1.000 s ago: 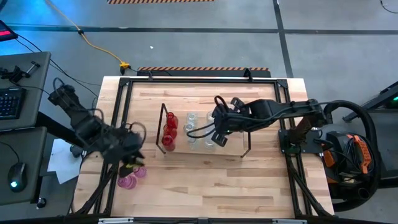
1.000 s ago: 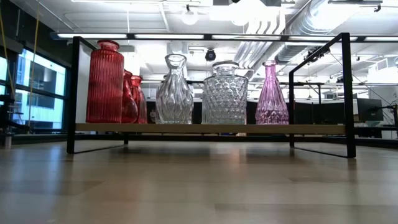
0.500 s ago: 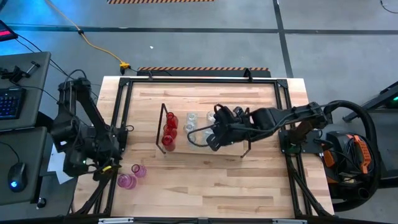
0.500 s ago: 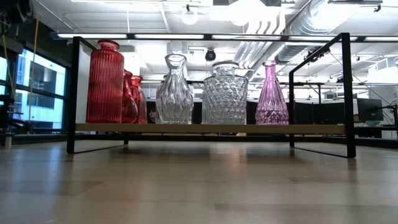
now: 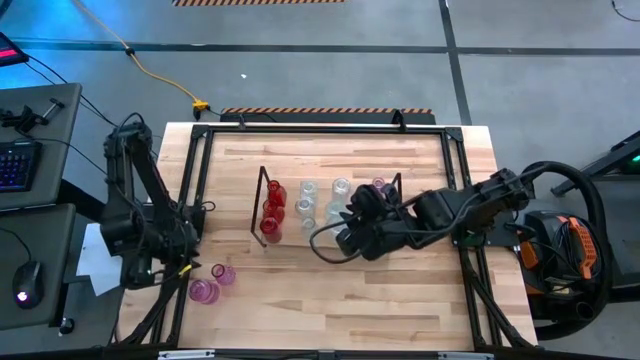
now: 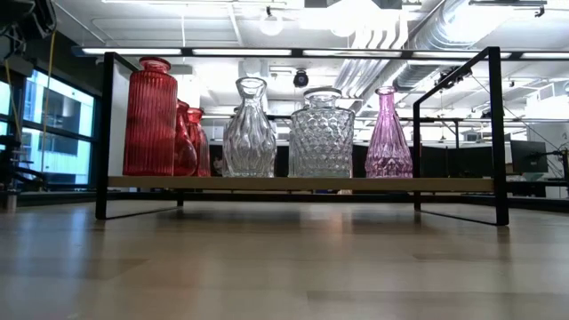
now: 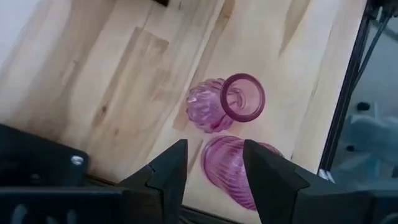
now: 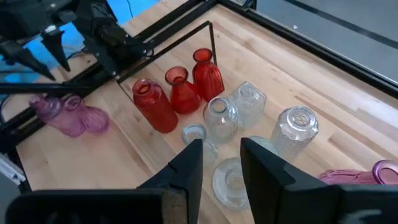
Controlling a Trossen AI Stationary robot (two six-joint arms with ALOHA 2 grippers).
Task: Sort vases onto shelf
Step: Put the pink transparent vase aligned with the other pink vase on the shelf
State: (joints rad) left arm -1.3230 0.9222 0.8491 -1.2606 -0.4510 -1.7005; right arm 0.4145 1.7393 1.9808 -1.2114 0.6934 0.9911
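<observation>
The shelf stands mid-table and bears red vases at its left end, clear vases in the middle and a pink vase at its right end. Two more pink vases sit on the bare table near the front left corner, and they also show in the left wrist view. My left gripper hovers open above them on their left side, with nothing between its fingers. My right gripper is open and hangs above the shelf, pointing over it toward the red vases.
A black metal frame runs along the table's edges, close to the two pink vases on the table. Bare wood lies in front of the shelf toward the near edge. A desk with a keyboard stands off the table's left.
My left gripper has drawn back from over the two pink table vases toward the table's left edge, sinking and turning. My right gripper has moved above the shelf toward the near edge and rolled, which uncovered the pink vase on the shelf. No vase has moved.
</observation>
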